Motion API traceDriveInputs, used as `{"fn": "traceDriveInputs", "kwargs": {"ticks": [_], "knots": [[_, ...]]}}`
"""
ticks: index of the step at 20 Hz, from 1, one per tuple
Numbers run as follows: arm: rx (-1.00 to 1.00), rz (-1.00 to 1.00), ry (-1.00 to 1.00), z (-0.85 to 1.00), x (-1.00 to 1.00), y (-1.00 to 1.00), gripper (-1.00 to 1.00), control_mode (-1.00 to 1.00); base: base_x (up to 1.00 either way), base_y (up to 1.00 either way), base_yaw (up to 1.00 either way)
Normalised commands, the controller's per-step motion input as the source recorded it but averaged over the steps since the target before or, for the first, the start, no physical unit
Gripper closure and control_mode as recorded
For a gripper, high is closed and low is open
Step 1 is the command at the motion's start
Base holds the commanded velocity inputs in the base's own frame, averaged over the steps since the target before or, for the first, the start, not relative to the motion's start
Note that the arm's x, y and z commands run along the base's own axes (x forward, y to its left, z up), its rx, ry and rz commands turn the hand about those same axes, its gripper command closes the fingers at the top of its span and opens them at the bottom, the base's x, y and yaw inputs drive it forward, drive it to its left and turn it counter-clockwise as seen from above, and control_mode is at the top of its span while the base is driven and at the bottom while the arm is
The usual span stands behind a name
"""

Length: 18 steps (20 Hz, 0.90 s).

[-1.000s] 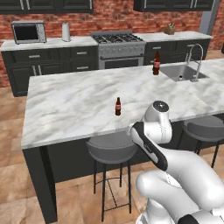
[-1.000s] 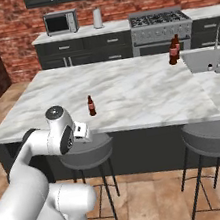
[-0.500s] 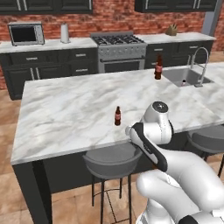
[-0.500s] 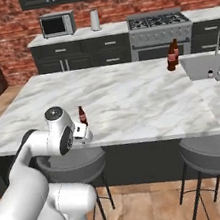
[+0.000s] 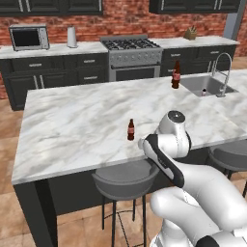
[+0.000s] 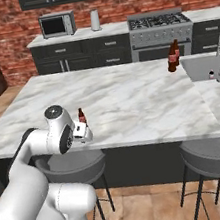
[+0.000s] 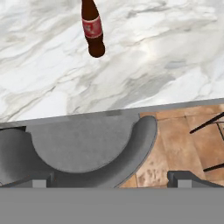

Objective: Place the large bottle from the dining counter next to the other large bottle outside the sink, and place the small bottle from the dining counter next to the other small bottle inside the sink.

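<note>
While upright on the dining counter [image 5: 72, 125], small bottle [image 7: 92, 28] well beyond the spread, empty claw [image 7: 111, 177].

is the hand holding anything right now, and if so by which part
Nothing is held. The hand is open, its fingertips apart over a grey stool beside the dining counter. The bottle stands untouched on the counter, ahead of it.

A home kitchen with a bar-style island.

A red brick wall [image 5: 125, 19] backs black cabinets [image 5: 48, 72], a steel gas stove [image 5: 134, 55] and a microwave [image 5: 29, 37] on the rear worktop. In front runs a marble-topped dining counter [image 5: 82, 120] holding a sink [image 5: 205, 87] with a gooseneck tap [image 5: 223, 72], grey bar stools [image 6: 211, 158] tucked under its edge, over a terracotta tile floor [image 6: 154, 211].
</note>
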Motion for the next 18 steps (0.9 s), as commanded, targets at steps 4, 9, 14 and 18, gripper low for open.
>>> {"fn": "traceDriveInputs", "kwargs": {"ticks": [4,9,14,18], "knots": [[0.0,0.0,0.0,0.0,0.0,0.0,-1.0,1.0,0.02,0.0,0.0],[0.0,0.0,0.0,0.0,0.0,0.0,-1.0,1.0,0.0,0.0,0.0],[0.03,0.0,0.0,-0.04,0.18,0.0,-1.0,-1.0,0.0,0.0,0.0],[0.01,0.01,0.0,-0.02,0.42,0.0,-1.0,-1.0,0.0,0.0,0.0]]}}
